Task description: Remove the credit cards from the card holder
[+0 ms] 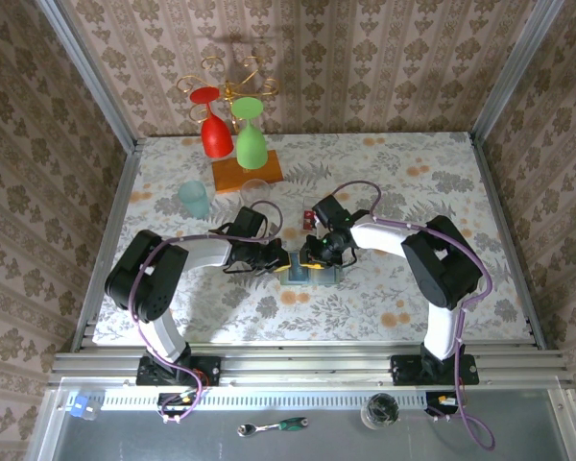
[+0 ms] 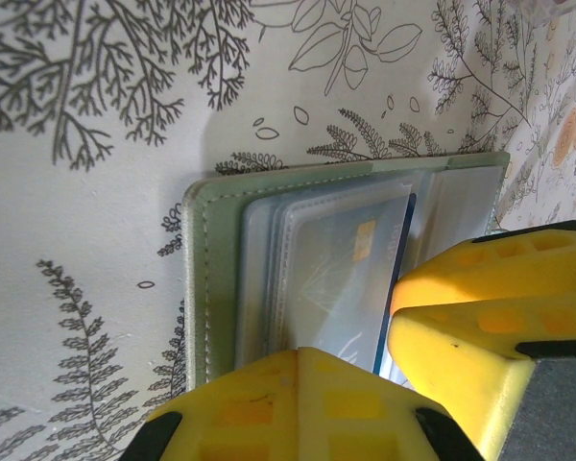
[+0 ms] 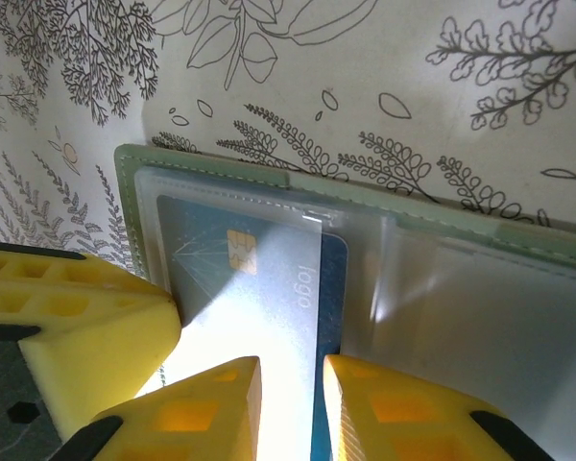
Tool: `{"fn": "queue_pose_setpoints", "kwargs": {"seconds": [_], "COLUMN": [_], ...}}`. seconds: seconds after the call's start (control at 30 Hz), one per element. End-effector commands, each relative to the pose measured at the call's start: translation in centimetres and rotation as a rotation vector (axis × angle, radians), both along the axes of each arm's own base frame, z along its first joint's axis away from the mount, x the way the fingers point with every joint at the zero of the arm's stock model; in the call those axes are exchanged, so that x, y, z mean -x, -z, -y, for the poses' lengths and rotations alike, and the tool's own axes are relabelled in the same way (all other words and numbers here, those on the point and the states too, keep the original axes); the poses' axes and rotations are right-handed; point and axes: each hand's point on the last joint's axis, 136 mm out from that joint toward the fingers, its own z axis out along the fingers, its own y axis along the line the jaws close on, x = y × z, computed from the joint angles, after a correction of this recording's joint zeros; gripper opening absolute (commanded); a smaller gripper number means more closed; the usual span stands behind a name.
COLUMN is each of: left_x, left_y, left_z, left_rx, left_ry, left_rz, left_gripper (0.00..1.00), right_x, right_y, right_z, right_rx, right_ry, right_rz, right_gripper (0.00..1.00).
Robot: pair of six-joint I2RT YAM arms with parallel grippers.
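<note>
The card holder [image 1: 312, 278] lies open on the patterned table, its sage-green edge [image 2: 209, 279] [image 3: 128, 192] framing clear pockets. A blue credit card [image 3: 334, 279] [image 2: 350, 259] with a gold chip sticks partly out of a clear pocket. My left gripper [image 2: 298, 353] [image 1: 280, 259] is shut, its tips pressed down on the holder's left pocket panel. My right gripper [image 3: 291, 370] [image 1: 317, 257] hovers at the card's right edge. Its jaws stand a narrow gap apart, astride the pocket's edge and the card's exposed strip. The two grippers almost touch each other over the holder.
A wooden stand [image 1: 247, 173] with a hanging red glass [image 1: 216, 134] and green glass [image 1: 251, 144] sits at the back. A teal cup [image 1: 195, 199] and a clear glass [image 1: 256, 191] stand behind the left arm. A small red thing [image 1: 309, 219] lies behind the right gripper.
</note>
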Motion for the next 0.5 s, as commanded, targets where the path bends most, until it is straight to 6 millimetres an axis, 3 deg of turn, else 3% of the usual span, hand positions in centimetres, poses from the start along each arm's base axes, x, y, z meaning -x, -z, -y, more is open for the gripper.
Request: {"fn": "queue_pose_setpoints", "kwargs": {"seconds": [0.0,0.3,0.47], "left_x": [0.7,-0.4,-0.4], "left_y": [1.1,-1.7,-2.1], "left_z": [-1.2,-0.3,-0.4], "left_rx": [-0.048,0.014,0.012], "left_ry": [-0.001,-0.009,-0.007], "left_rz": [-0.031,0.030,0.042], "left_gripper": [0.04,0.10,0.12], "right_x": [0.2,0.2,0.0], "right_y": [-0.2,-1.7,-2.4], "right_z": [1.3,1.0,0.2], "right_rx": [0.075,0.032,-0.017], "right_ry": [-0.001,0.004,0.004], "right_rz": [0.012,0.045,0.055], "right_gripper": [0.26,0.26,0.26]}}
